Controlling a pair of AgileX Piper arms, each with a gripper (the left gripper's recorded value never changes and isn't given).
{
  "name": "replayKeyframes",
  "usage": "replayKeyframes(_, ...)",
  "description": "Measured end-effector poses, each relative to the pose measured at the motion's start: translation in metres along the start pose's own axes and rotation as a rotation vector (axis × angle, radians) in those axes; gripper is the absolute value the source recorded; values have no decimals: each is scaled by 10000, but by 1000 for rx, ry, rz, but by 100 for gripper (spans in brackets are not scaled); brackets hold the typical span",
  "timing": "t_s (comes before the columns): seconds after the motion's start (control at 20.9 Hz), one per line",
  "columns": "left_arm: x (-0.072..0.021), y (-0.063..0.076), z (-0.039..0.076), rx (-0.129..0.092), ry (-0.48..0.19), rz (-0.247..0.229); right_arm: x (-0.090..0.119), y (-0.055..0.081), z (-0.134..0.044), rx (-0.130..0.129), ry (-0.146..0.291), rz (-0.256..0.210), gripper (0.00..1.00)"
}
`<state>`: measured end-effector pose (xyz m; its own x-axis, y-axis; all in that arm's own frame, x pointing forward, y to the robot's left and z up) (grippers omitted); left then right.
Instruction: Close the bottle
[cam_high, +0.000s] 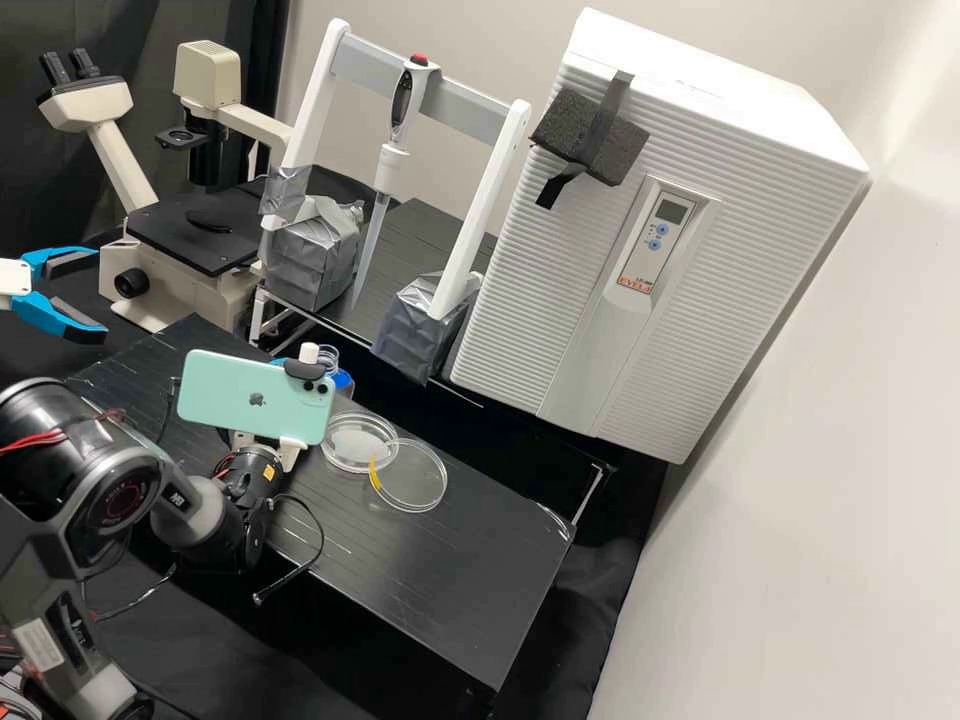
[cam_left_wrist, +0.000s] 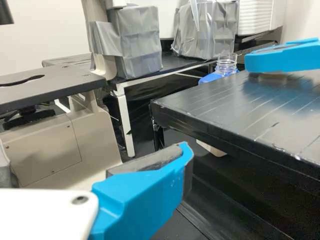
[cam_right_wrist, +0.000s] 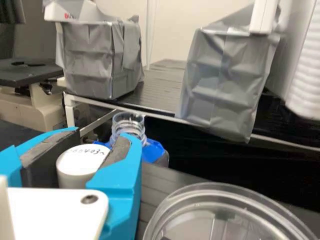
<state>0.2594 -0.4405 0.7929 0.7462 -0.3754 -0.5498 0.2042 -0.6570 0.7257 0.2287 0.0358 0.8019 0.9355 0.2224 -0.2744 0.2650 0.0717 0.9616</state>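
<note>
Over the black platform (cam_high: 450, 560), the right gripper (cam_right_wrist: 85, 150) clamps the white cap (cam_right_wrist: 80, 162) just short of the open-necked bottle (cam_right_wrist: 129, 125) at the far edge, probably to line it over the mouth. The left gripper (cam_high: 45, 290) hangs well apart, jaws wide, likely keeping clear. A mint phone (cam_high: 255, 397) on the right arm hides most of the bottle from above, so alignment is hard to judge.

A dark grey, round-jointed arm (cam_high: 85, 485) carries red cables; the right claw (cam_right_wrist: 92, 147) is white-plated, blue-fingered, with one screw.
</note>
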Motion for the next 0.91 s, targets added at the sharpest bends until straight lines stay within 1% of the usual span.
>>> replayKeyframes(0.1,0,0,0,0,0,0,0,46,-27,-3,7,25,0)
replayKeyframes(0.24,0,0,0,0,0,0,59,125,-85,-3,28,62,0)
replayKeyframes(0.34,0,0,0,0,0,0,96,155,-127,6,44,84,0)
replayKeyframes(0.38,0,0,0,0,0,0,124,172,-149,5,50,97,0)
replayKeyframes(0.53,0,0,0,0,0,0,218,195,-178,24,56,119,0)
replayKeyframes(0.62,0,0,0,0,0,0,288,190,-190,13,60,120,0)
replayKeyframes(0.67,0,0,0,0,0,0,328,184,-196,2,62,119,0)
replayKeyframes(0.72,0,0,0,0,0,0,360,172,-195,7,60,117,0)
replayKeyframes(0.81,0,0,0,0,0,0,418,160,-205,-7,61,117,0)
replayKeyframes(0.91,0,0,0,0,0,0,474,149,-204,-15,58,120,0)
